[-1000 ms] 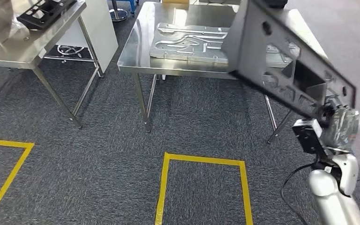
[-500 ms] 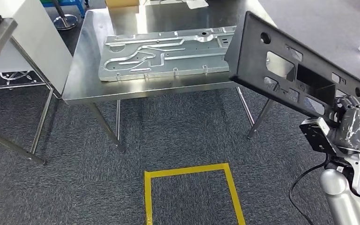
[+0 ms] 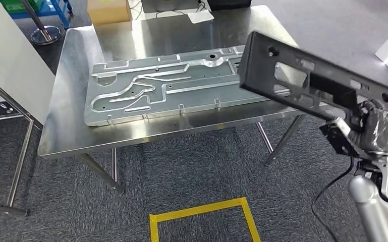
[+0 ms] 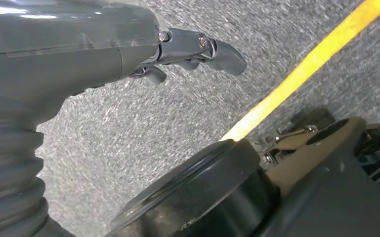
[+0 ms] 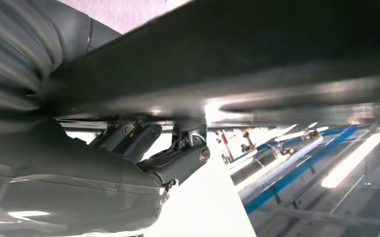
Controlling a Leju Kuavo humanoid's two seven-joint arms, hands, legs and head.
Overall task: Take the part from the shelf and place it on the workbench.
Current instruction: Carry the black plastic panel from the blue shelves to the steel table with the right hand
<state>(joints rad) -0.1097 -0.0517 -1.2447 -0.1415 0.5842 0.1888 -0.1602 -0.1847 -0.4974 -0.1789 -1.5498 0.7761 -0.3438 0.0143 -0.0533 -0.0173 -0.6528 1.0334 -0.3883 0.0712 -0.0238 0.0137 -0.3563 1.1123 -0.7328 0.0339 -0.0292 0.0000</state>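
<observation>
In the head view a long flat black part [image 3: 257, 70] with several cut-outs hangs tilted in the air, and my right hand [image 3: 378, 126] grips its near right end. Its far end reaches over the right end of the steel workbench [image 3: 80, 136], above a large silver stamped panel [image 3: 171, 91] lying there. The right wrist view shows the part's dark underside [image 5: 257, 49] with my right hand [image 5: 143, 148] clamped on it. My left hand [image 4: 197, 47] hangs over grey carpet with nothing in it, its fingers loosely extended.
A cardboard box [image 3: 110, 10] and some papers sit at the bench's far edge. A white cabinet [image 3: 5, 60] and another table's leg [image 3: 20, 151] stand to the left. A yellow tape square [image 3: 202, 212] marks the carpet in front of the bench.
The whole view has shifted as the camera moved: the workbench is now closer and more central. The black part stays in my right hand and now lies flatter, reaching over the bench's right end.
</observation>
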